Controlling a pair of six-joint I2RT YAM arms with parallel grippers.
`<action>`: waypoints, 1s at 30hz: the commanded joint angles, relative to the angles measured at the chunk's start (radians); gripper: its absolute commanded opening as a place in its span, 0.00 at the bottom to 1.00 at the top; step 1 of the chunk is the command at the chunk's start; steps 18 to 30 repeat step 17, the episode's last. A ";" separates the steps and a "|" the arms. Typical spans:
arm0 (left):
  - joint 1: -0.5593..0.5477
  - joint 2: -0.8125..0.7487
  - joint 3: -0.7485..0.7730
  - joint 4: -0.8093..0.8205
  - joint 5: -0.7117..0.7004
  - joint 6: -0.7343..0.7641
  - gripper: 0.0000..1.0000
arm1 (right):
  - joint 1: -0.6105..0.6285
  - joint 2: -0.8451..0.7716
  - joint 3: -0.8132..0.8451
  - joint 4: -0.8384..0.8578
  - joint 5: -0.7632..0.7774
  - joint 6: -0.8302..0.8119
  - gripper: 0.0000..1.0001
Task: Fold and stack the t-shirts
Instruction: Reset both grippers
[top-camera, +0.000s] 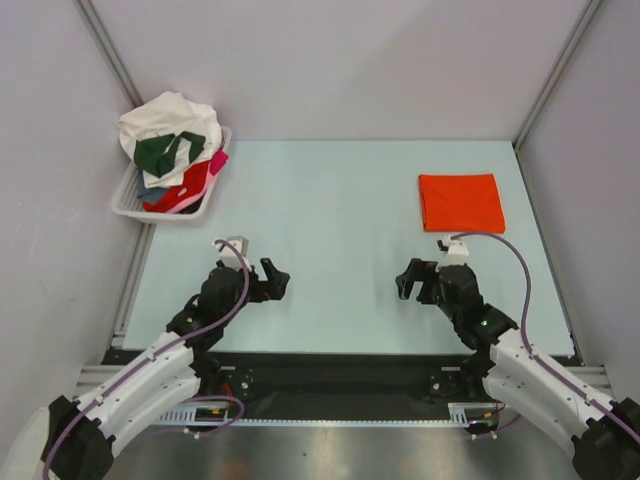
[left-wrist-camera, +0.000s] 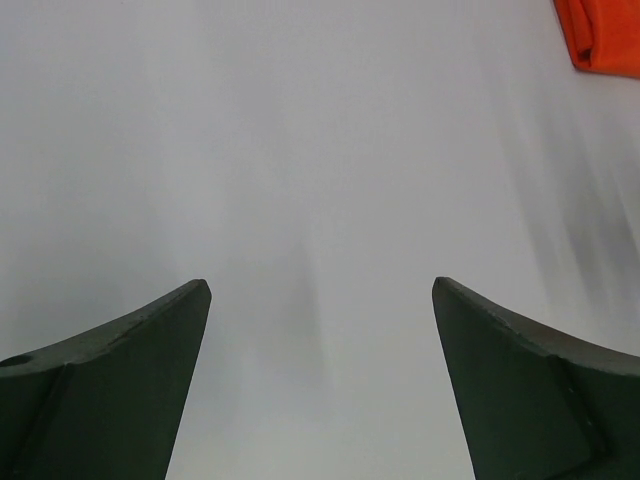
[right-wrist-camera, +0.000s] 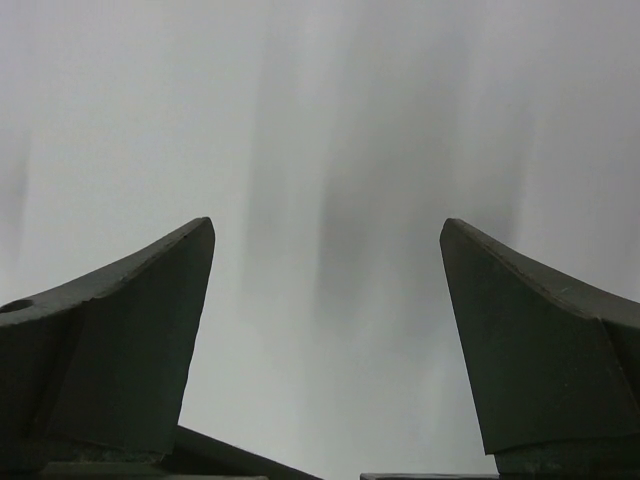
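While they hang low over the table (top-camera: 330, 220), the left gripper (top-camera: 270, 281) and right gripper (top-camera: 407, 279) both gape wide. An orange shirt (top-camera: 461, 202) lies folded at the far right; the other shirts (top-camera: 170, 145) are heaped in the basket (top-camera: 128, 208) at the far left.

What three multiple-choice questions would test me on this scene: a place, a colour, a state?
1. Where on the pale flat table does the folded bright orange fabric t-shirt lie? A near left; B far right; C centre.
2. Which colour is missing among the unfolded fabric shirts heaped in the white slatted plastic basket? A white; B dark green; C yellow.
3. How do the robot's left hand and right hand stand? A both open, empty; B both shut on cloth; C one shut.
Answers: 1 B, it lies alone at the far right. 2 C, no yellow shows there. 3 A, each wrist view shows its hand spread wide, holding nothing.
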 joint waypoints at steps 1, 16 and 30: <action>-0.006 0.005 -0.005 0.026 0.003 0.032 1.00 | 0.006 -0.113 -0.041 0.071 0.022 0.044 1.00; -0.006 0.041 -0.003 0.087 0.012 0.042 0.99 | 0.006 -0.178 -0.081 0.085 0.104 0.096 1.00; -0.006 0.042 -0.003 0.089 0.012 0.042 0.99 | 0.006 -0.173 -0.078 0.082 0.100 0.090 1.00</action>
